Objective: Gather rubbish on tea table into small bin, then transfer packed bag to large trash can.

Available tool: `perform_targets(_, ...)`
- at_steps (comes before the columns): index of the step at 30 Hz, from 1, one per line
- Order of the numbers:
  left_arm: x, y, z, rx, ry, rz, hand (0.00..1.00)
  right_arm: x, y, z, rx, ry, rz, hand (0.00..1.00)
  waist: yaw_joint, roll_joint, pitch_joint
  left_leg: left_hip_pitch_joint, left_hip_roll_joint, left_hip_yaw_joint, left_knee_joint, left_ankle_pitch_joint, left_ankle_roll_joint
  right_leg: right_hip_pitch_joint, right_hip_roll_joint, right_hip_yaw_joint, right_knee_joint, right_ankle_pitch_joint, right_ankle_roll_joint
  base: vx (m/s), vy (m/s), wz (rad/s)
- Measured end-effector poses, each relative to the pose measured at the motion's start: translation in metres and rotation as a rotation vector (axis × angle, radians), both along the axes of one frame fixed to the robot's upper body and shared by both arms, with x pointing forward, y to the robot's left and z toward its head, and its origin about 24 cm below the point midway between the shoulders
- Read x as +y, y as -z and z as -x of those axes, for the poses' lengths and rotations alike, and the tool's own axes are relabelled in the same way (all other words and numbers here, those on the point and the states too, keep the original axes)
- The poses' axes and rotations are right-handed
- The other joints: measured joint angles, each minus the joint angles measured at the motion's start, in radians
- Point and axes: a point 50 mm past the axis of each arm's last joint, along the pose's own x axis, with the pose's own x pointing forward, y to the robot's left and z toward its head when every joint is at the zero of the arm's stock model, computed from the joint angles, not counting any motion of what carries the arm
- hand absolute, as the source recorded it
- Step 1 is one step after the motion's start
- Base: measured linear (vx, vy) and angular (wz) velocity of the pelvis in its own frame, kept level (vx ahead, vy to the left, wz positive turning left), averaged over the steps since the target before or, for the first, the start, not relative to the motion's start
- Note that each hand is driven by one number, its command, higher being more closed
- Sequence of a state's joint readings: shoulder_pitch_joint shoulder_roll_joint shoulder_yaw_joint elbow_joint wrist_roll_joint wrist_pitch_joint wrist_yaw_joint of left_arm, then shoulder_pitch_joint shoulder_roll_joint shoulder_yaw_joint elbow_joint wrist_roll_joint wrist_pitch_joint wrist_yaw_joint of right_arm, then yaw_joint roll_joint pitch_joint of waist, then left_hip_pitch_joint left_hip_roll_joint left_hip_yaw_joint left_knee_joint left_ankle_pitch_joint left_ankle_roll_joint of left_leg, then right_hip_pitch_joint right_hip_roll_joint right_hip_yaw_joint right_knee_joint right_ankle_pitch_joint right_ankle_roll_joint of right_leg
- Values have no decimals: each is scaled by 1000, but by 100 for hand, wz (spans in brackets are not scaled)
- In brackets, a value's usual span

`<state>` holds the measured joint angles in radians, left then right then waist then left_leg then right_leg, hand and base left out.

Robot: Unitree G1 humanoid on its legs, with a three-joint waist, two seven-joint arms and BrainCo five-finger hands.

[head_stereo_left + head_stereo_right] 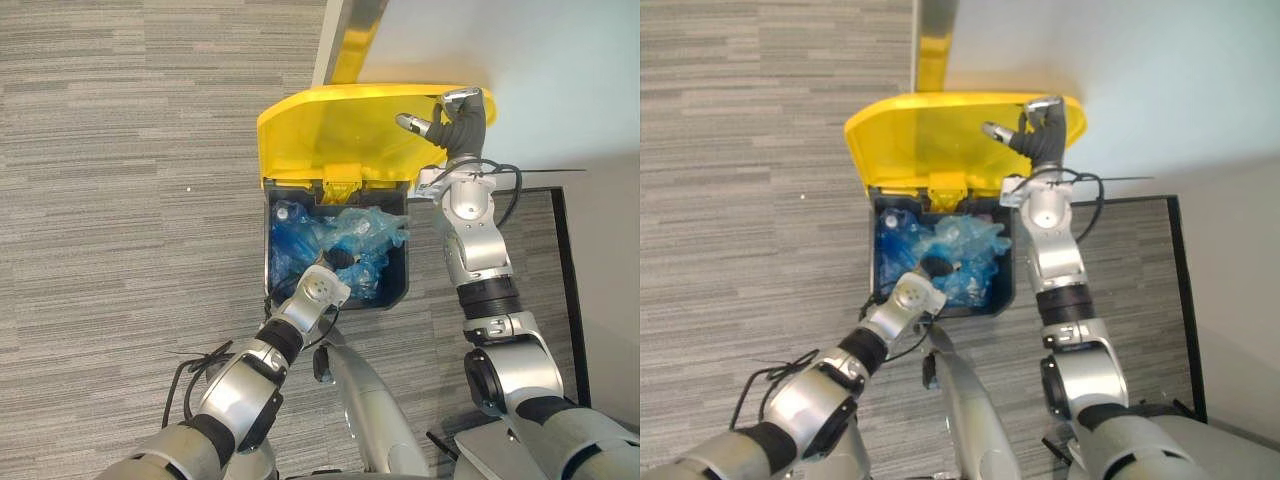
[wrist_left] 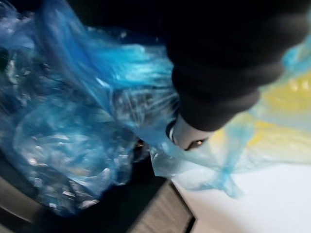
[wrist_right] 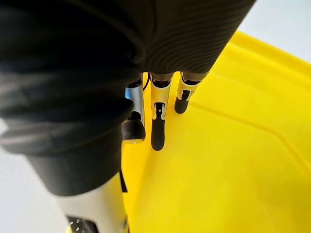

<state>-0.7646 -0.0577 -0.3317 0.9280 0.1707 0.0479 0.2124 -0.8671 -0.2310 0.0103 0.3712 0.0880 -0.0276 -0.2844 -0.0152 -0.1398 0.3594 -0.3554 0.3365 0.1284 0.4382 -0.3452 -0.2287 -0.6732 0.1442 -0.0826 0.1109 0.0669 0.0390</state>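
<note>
The right arm stretches forward, right hand (image 1: 460,122) with fingers (image 3: 158,131) bent at the knuckles; the left hand (image 1: 338,261) angles downward.

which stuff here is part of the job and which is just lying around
Job:
large trash can
yellow lid, held up by the right hand
blue bag inside the can
left hand at the bag

Just there:
grey carpet
white wall
black-edged panel beside the can

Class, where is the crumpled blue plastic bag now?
In the left eye view the blue bag lies inside the dark bin, below its yellow lid, by the left hand.
</note>
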Motion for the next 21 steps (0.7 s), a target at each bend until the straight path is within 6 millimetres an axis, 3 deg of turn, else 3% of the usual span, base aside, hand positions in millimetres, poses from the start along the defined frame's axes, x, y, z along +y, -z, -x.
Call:
perform_targets(1, 1, -1, -1, -3, -4, -12, 0, 2, 1, 0, 3, -9, 14, 0, 0, 1, 0, 2, 8, 1, -7, -4, -6, 0, 2, -3, 2, 1, 1, 46, -20, -18)
perform_targets(2, 1, -1, -2, -11, 1, -42, 0, 3, 2, 0, 8, -12, 24, 0, 0, 6, 3, 6, 20, 2, -29, -3, -7, -1, 2, -10, 1, -18, 29, 40, -49, 6)
perform_targets(3, 0, 0, -1, -11, 6, -61, 0, 2, 2, -1, 8, -6, 21, 0, 4, 13, 6, 8, 29, 1, -51, 1, -14, -39, 8, 28, 111, 10, -52, 71, -57, 46)
perform_targets(4, 0, 3, 0, -4, 8, -71, 0, 0, 3, -2, 16, 1, 26, 0, -11, 8, 4, 13, 17, -1, -64, 16, -37, -33, 1, 51, 118, -28, -79, 113, -60, 48)
perform_targets(6, 5, 2, -2, 0, -17, -98, 0, 2, 2, -5, 24, -3, 36, 0, 4, 10, 3, -1, -4, -1, 40, 11, -19, -26, 1, 40, 74, -6, -60, 83, -34, 19)
perform_targets(8, 8, 0, -5, -10, -30, -129, 0, 5, 8, -7, 57, -14, 56, 0, 0, 10, 3, 7, -32, 25, 62, -36, 3, -26, 0, 30, 51, 17, -60, 7, -17, 12)
perform_targets(12, 14, 6, -3, 6, -52, -166, 0, 9, 22, -12, 137, -34, 94, 0, 14, 13, 5, 4, -41, 15, 82, -59, 1, 3, -15, 11, 26, 39, -55, -35, 22, 9)
perform_targets(13, 15, 7, -3, 8, -59, -168, 0, 8, 29, -12, 160, -36, 100, 0, 20, 16, 7, 10, -30, 15, 63, -57, 8, 19, -23, -3, 6, 29, -23, -63, -13, 12)
perform_targets(14, 16, 4, -4, -13, -68, -181, 0, 7, 29, -12, 162, -33, 105, 0, 32, 38, 19, 20, -10, 15, 26, -54, 8, -3, -21, -12, 94, 19, -65, -22, -28, 37)
perform_targets(15, 17, 6, -2, -13, -72, -177, 0, 8, 32, -12, 168, -33, 104, 0, 20, 35, 18, 32, -25, 10, 3, -43, -7, -18, -29, 32, 199, 26, -123, 92, -26, 56)
perform_targets(16, 19, 9, 0, -13, -84, -179, 0, 7, 34, -12, 174, -34, 104, 0, 27, 35, 16, 38, -29, -10, 4, -28, -15, 30, -28, 52, 143, 3, -84, 131, -51, 31)
perform_targets(17, 23, 10, 1, -12, -108, -184, 0, 9, 35, -12, 174, -40, 104, 0, 48, 42, 14, 54, -45, -9, 15, -27, -5, 50, -20, 49, 100, 35, -71, 110, -43, 9)
perform_targets(19, 30, 5, -1, -39, -132, -187, 0, 7, 38, -11, 178, -28, 118, 0, 50, 36, 17, 62, -74, -18, 5, -33, 9, 52, -22, 35, 89, 58, -90, 22, -26, 6)
perform_targets(21, 34, 10, 6, -42, -148, -178, 0, 7, 53, -8, 217, -33, 133, 0, 58, 36, 17, 83, -85, -32, -1, -33, 10, 71, -24, 33, 87, 55, -86, 25, 12, 5)
